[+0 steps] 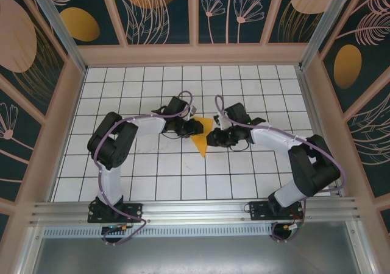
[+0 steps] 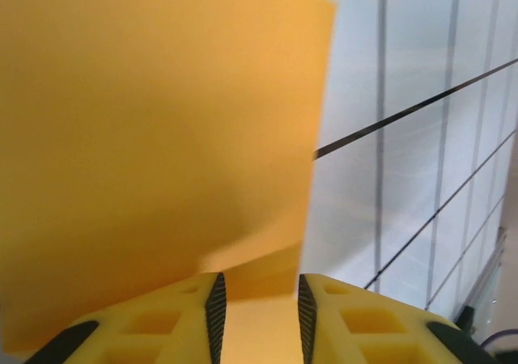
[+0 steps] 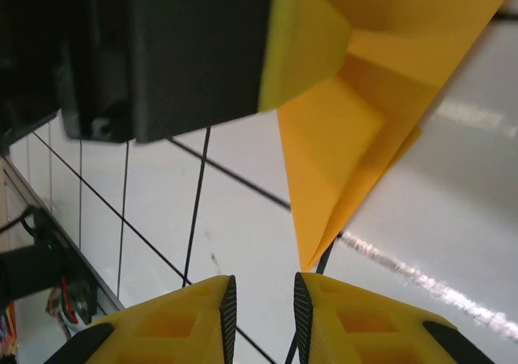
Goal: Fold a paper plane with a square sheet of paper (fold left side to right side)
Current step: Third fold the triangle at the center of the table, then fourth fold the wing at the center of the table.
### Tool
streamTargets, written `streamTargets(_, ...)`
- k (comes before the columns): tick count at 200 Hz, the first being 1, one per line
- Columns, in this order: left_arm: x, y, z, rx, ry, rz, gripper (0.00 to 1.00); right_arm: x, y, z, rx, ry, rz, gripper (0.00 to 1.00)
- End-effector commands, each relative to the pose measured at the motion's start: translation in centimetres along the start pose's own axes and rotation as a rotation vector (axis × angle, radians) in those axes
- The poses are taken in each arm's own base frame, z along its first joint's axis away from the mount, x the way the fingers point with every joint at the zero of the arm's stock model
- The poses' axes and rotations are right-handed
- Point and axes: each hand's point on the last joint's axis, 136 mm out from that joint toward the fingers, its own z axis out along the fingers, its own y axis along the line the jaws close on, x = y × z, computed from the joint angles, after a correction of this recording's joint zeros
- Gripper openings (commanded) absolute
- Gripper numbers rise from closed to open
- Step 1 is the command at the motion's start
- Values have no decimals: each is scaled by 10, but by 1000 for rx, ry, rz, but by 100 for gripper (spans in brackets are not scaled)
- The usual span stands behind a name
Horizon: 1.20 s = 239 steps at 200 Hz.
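The paper (image 1: 200, 141), folded to a pointed shape with its tip toward the bottom of the frame, is in the middle of the top view, over the bench (image 1: 152, 182) and between the two arm ends. The left fingers (image 2: 212, 309) stand a little spread, and the paper reaches down into their gap. The right fingers (image 3: 227, 315) are also a little spread, with bench tile showing between them. The paper tip is just above their gap.

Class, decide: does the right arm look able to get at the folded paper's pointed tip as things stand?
Probably yes: the paper's tip is just ahead of the right fingers, nothing between them.
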Motion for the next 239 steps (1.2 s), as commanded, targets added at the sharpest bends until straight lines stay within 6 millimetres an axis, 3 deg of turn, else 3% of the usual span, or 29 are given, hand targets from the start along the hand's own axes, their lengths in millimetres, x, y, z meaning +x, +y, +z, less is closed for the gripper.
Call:
streamTargets(1, -26, -41, -33, 64, -86, 77, 37, -25, 17, -5, -89, -75, -17, 29)
streamTargets(24, -36, -45, -55, 56, -140, 84, 40, -39, 21, -2, -114, -107, -18, 29)
streamTargets(65, -35, 7, -85, -38, -211, -5, 46, -46, 16, 12, -114, -88, -17, 29)
streamTargets(79, -32, 13, -96, -41, -234, -16, 47, -47, 15, 18, -122, -73, -14, 29)
streamTargets(135, -9, 42, -80, -50, -198, -93, 50, -49, -19, 36, 24, -39, 4, 29)
streamTargets(159, -7, 45, -75, -36, -186, -109, 49, -51, -35, 40, 104, -29, 6, 29)
streamTargets(239, -2, 45, -54, 19, -134, -137, 49, -44, -51, 54, 178, 19, 2, 26)
